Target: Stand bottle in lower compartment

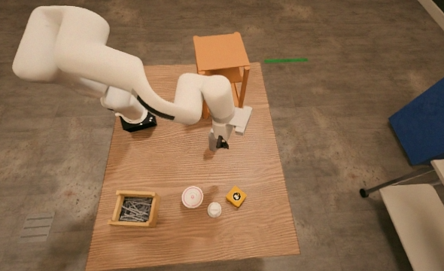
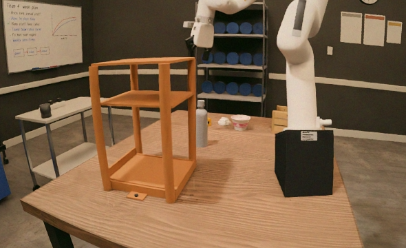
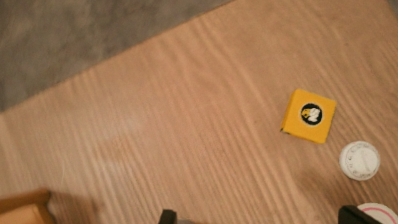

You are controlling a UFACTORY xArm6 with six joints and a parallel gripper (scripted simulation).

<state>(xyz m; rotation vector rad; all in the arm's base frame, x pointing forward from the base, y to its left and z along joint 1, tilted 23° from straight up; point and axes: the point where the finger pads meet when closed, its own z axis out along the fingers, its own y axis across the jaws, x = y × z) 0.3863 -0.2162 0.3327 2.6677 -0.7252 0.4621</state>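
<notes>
Claw (image 2: 199,48) is hanging fully open, gripping nothing, high above the surface (image 2: 244,193). In the exterior view it's sitting well over the top of the bottle (image 2: 201,124), not touching it. In the top view the arm's wrist is covering the bottle, so I can't see it there.

Bottle is standing upright, cap up, on the surface just beside the shelving unit (image 2: 165,134), outside it, near the rear right post. Lower compartment is showing only its bare orange floor behind the front lip; a small tab with a dark dot (image 2: 136,195) is lying on the surface at the front edge.

Clutter is sitting well apart from the bottle, toward the far end of the surface:
- yellow cube (image 1: 235,196) with a black-and-white round mark
- small white ribbed cap-like piece (image 1: 214,209) just beside it
- white cup (image 1: 192,196) with red rings
- open wooden box (image 1: 116,211) holding grey metal pieces

Wrist view is looking down at wood grain, the cube (image 3: 308,115), the white piece (image 3: 359,160), and dark fingertips at the bottom edge.

Arm's black pedestal (image 2: 321,186) is standing to the right of the shelving unit. The unit's posts and mid shelf are framing the compartment opening.
</notes>
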